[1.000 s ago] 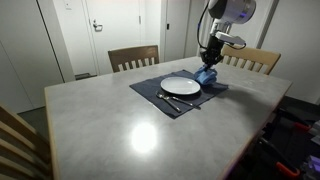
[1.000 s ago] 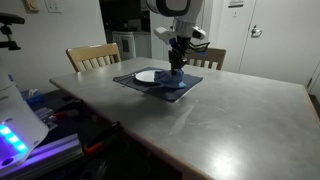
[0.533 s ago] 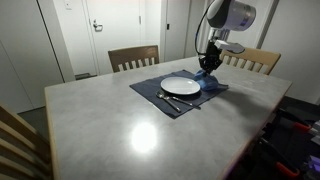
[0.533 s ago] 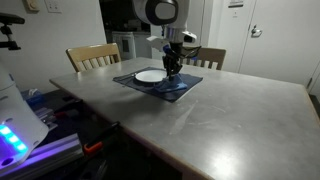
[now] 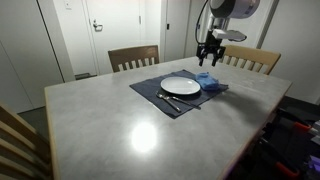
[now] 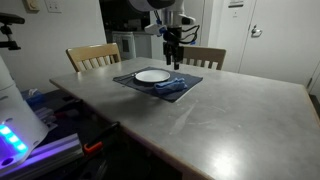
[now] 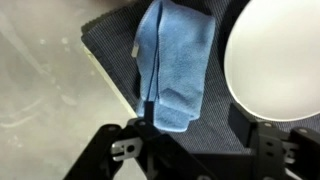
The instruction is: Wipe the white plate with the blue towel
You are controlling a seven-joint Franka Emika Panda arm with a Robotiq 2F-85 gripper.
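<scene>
The Robotiq gripper [image 5: 210, 57] hangs in the air with its jaws spread wide and nothing between them. It is directly above the folded blue towel [image 7: 176, 66]. The towel lies just beside the white plate [image 7: 276, 60] without touching it, and both rest on a dark placemat [image 5: 150, 88]. Cutlery [image 5: 168, 99] lies on the plate's opposite side. Two wooden chairs [image 5: 133, 57] stand at the grey table [image 5: 120, 130] beyond the plate.

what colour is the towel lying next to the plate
The towel is light blue, lying on the dark placemat; the wrist view shows it best.
</scene>
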